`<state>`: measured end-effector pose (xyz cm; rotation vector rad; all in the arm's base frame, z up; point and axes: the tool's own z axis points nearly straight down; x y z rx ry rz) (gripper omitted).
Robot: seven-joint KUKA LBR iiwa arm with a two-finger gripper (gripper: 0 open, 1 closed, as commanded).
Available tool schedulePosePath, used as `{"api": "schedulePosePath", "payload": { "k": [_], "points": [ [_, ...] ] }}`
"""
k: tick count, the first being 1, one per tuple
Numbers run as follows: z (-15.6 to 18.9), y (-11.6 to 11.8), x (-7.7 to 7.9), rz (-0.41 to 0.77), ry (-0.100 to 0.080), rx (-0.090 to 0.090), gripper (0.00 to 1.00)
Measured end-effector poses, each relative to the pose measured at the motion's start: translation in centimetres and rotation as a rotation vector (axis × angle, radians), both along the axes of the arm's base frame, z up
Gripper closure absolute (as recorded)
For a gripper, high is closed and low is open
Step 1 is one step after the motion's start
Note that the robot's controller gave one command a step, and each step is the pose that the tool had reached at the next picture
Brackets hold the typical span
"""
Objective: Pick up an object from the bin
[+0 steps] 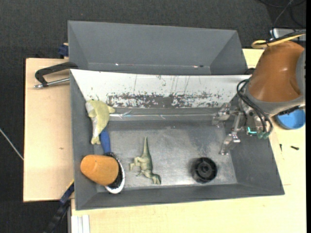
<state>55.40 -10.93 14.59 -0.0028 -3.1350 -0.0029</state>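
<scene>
Closest, along the near wall of the grey metal bin (257,181), three things lie in a loose row. At the near-left corner an orange stubby cylinder (98,169) lies on its side, resting partly on a black-and-white ring (116,185) that pokes out from under its right end. Just right of these, apart from them, a small green toy dinosaur (145,165) lies flat with its long thin tail pointing toward the far wall. Further right, well apart from the dinosaur, a black round wheel-like piece (203,169) sits flat on the floor close to the near wall. Along the left wall, farther back, a pale yellow-green soft figure (98,115) slumps against the corner, and a blue handle (105,143) runs from beneath it toward the orange cylinder. The gripper (226,141) comes in from the right, under the arm's orange cover (278,74) and a tangle of dark cables (255,118). It hangs above bare floor in the right part of the bin, near the right wall. The black wheel-like piece is the thing nearest to it, lying nearer and slightly left, not touching it. Whether the jaws are spread or pressed together cannot be told, and nothing shows between them.
</scene>
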Motion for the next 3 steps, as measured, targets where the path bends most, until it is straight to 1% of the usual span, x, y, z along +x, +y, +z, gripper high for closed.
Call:
{"api": "schedulePosePath", "payload": {
  "k": [1, 2, 3],
  "points": [
    [-5.6, 4.9, -2.9, -0.112, -0.030, -0.006, 0.00],
    [-5.7, 5.2, -3.5, -0.107, 0.001, -0.001, 1.00],
    [7.4, 5.4, -2.4, 0.195, -0.020, -0.003, 1.00]
  ]
}}
